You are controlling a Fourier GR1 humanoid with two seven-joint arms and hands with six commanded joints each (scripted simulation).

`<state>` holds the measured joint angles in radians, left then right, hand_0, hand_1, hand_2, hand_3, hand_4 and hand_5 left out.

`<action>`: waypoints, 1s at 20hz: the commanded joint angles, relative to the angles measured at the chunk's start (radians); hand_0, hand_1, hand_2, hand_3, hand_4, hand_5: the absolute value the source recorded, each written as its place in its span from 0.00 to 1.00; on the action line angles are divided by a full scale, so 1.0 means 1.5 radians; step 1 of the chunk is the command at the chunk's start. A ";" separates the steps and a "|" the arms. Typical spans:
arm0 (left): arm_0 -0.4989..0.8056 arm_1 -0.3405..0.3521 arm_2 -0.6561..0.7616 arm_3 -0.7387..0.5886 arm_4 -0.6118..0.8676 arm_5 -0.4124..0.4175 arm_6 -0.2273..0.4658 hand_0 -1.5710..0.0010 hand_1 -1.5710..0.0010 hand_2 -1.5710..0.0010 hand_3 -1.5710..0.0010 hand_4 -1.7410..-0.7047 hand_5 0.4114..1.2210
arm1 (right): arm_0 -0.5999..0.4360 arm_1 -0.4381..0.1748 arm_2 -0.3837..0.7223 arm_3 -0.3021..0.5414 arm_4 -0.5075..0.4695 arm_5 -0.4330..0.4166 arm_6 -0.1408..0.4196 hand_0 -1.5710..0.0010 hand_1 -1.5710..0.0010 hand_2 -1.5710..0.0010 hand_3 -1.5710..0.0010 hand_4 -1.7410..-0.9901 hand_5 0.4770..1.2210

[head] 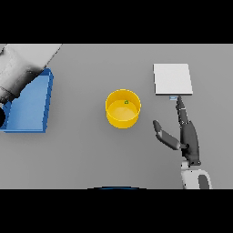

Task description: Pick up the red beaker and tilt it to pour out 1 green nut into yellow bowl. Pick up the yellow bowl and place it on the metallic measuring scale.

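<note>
A yellow bowl [123, 109] stands at the middle of the grey table, with one small green nut [126, 102] inside it. The metallic measuring scale [172, 78], a flat square plate, lies to the bowl's right and farther back. My right hand [188, 136] is open to the right of the bowl, its fingers straight and pointing toward the scale's near edge, its thumb spread toward the bowl; it holds nothing. My left arm [20, 73] reaches in at the upper left, its hand cut off by the view's left edge. No red beaker shows.
A blue tray [34, 102] lies at the left edge of the table, partly under my left arm.
</note>
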<state>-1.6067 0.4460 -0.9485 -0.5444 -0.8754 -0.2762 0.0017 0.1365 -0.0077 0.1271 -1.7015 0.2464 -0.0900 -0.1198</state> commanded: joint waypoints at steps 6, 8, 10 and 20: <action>0.093 0.089 0.203 0.067 0.228 0.092 0.078 0.00 0.00 0.00 0.11 0.00 1.00 | -0.009 -0.014 -0.007 0.008 -0.010 0.012 -0.001 1.00 1.00 1.00 1.00 0.69 0.15; 0.143 0.124 0.247 0.047 0.294 0.123 0.079 0.00 0.00 0.00 0.09 0.00 1.00 | -0.006 -0.018 -0.006 0.005 -0.011 0.015 -0.012 1.00 1.00 1.00 1.00 0.69 0.15; 0.204 0.156 0.280 0.006 0.350 0.161 0.129 0.00 0.00 0.00 0.10 0.00 1.00 | -0.006 -0.020 -0.003 0.011 -0.003 0.013 -0.019 1.00 1.00 1.00 1.00 0.69 0.15; 0.570 0.242 0.341 -0.331 0.546 0.399 0.354 0.00 0.00 0.00 0.08 0.00 1.00 | -0.014 -0.038 0.006 0.009 0.014 0.023 -0.005 1.00 1.00 1.00 1.00 0.71 0.24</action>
<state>-0.7506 0.8089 -0.4369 -1.0410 -0.0541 0.3219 0.5305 0.1150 -0.0642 0.1362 -1.6877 0.2671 -0.0557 -0.1281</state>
